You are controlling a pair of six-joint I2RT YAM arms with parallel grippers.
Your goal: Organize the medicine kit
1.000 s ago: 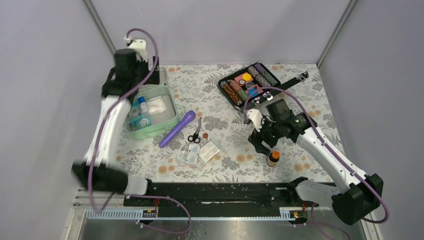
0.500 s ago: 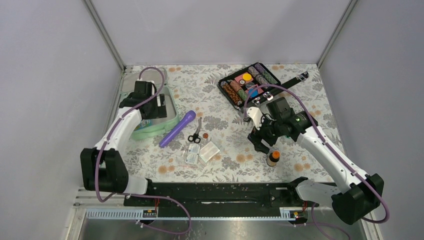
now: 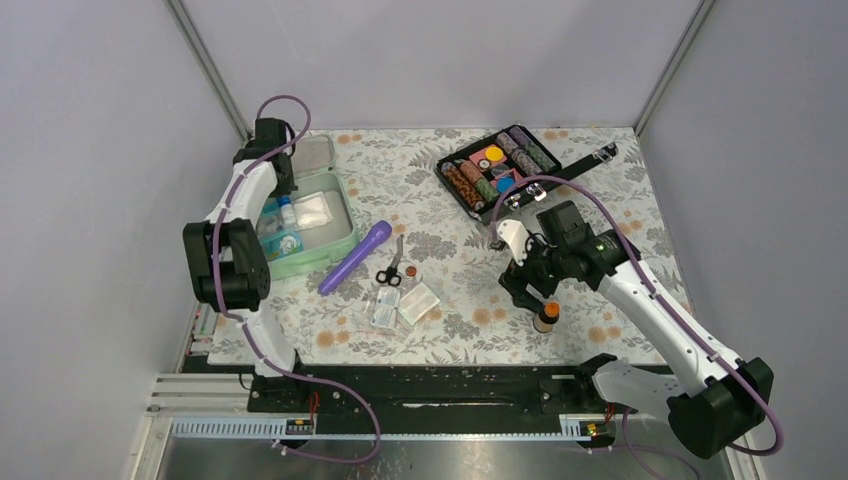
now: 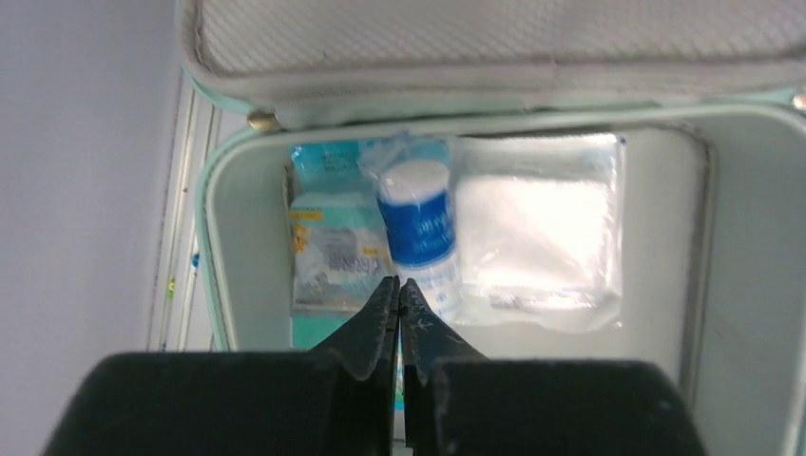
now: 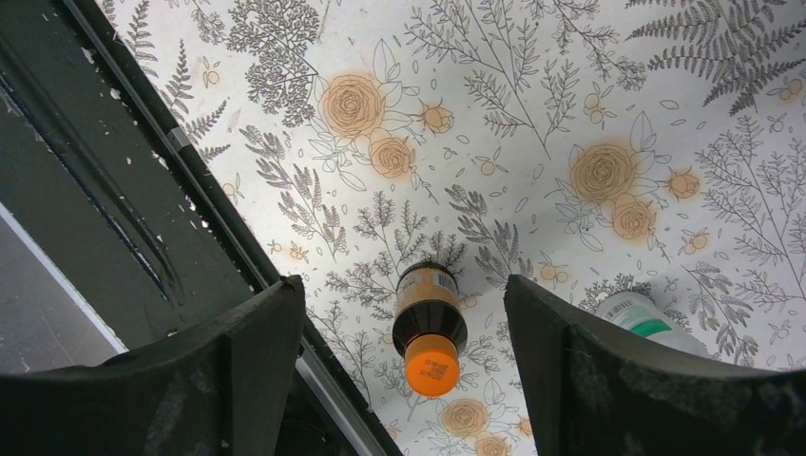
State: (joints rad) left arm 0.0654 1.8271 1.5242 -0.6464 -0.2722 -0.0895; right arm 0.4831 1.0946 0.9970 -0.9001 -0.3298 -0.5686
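Note:
The medicine kit (image 3: 343, 243) is a mint-green box lying open at the left, its lid (image 3: 318, 152) folded back behind it. Inside lie a blue-and-white roll (image 4: 418, 228), a clear packet of white gauze (image 4: 537, 237) and a teal packet (image 4: 328, 252). My left gripper (image 3: 284, 190) hangs over the kit's left half, shut with nothing in it; the left wrist view shows its tips (image 4: 399, 285) pressed together above the roll. My right gripper (image 5: 404, 290) stands open above an upright brown bottle with an orange cap (image 5: 430, 328), which is between the fingers but apart from them.
A purple torch (image 3: 356, 256), small scissors (image 3: 390, 270) and several flat packets (image 3: 405, 303) lie mid-table. An open black case of colourful rolls (image 3: 495, 165) sits at the back right. A white bottle with a green label (image 5: 646, 318) lies beside the brown one. The black rail (image 3: 430, 385) runs along the front.
The left gripper went from open to shut, and the left arm came down while staying over the kit. The right arm has barely moved.

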